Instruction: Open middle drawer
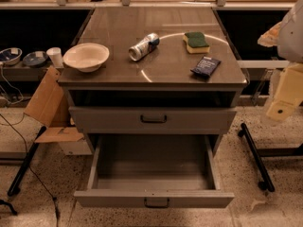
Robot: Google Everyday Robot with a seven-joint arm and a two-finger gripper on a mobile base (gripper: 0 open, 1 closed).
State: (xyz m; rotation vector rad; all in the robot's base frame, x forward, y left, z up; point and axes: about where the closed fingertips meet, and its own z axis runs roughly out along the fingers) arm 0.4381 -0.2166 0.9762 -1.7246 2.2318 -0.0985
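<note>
1 drawer's out already: middle drawer (189,198) sits pulled below the worktop (118,27) front edge. Gripper (280,109) hangs off the right edge, empty, can't tell if it's open or closed. I'd pull away straight, clear of the handle (156,202).

Bowl (86,56), tipped can (144,46), sponge (196,42) (green-topped) and dark packet (205,66) share the countertop (118,27).

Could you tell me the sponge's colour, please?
The sponge is green over yellow, best in the camera view; the gripper hangs right of the cabinet.
</note>
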